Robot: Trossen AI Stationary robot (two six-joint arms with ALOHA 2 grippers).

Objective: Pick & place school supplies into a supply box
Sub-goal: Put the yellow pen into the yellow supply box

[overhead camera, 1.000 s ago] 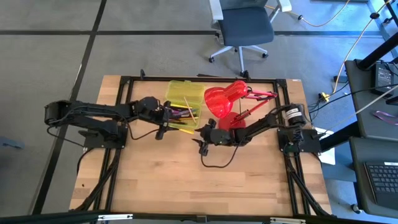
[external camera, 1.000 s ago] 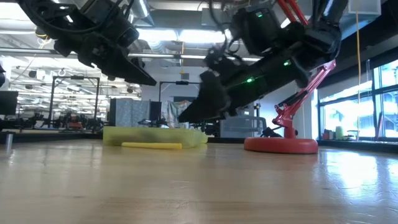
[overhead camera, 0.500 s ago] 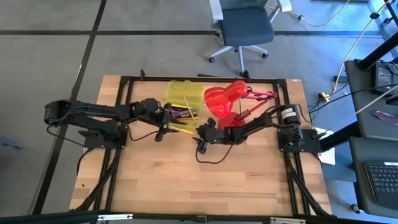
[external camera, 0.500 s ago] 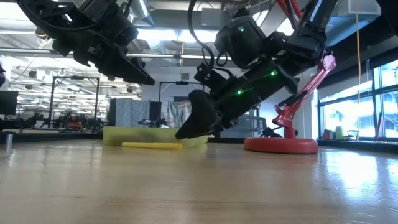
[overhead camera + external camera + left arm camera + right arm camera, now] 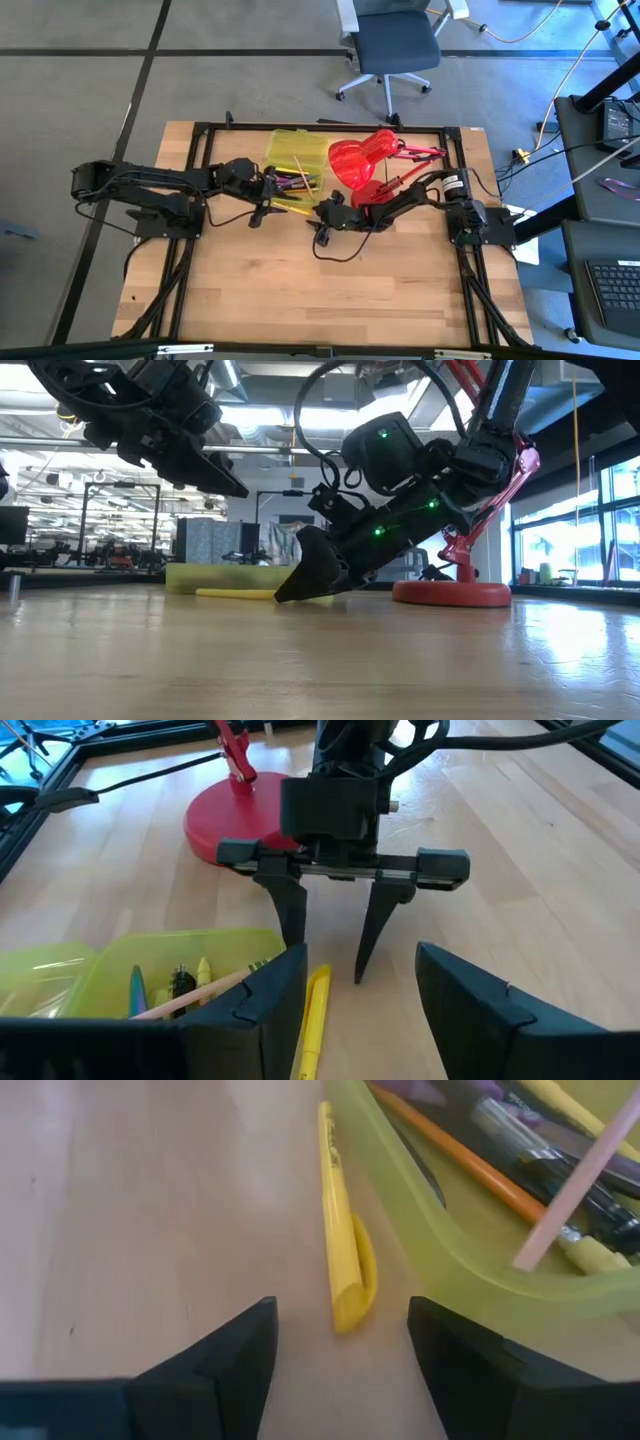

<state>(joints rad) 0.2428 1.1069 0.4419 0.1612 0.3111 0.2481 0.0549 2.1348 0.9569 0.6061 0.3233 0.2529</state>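
The yellow-green supply box [image 5: 296,165] stands open at the table's far middle, with pens, pencils and purple-handled scissors [image 5: 520,1140] inside. A yellow pen [image 5: 342,1230] lies flat on the table along the box's near wall [image 5: 312,1015]. My right gripper [image 5: 340,1350] is open and low over the table, one finger on either side of the pen's end without touching it [image 5: 322,222] [image 5: 290,592]. My left gripper [image 5: 350,1010] is open and hovers above the box's left end [image 5: 268,195], holding nothing.
A red desk lamp [image 5: 360,160] stands on its round base [image 5: 250,815] just right of the box and close behind my right arm. A black frame [image 5: 205,130] edges the table. Bare wood [image 5: 300,290] spreads toward the near edge.
My right gripper has come down toward the table and moved left toward the yellow pen, its fingertips now almost on the wood beside the box. Its fingers have stayed open. The pen and the box have not moved.
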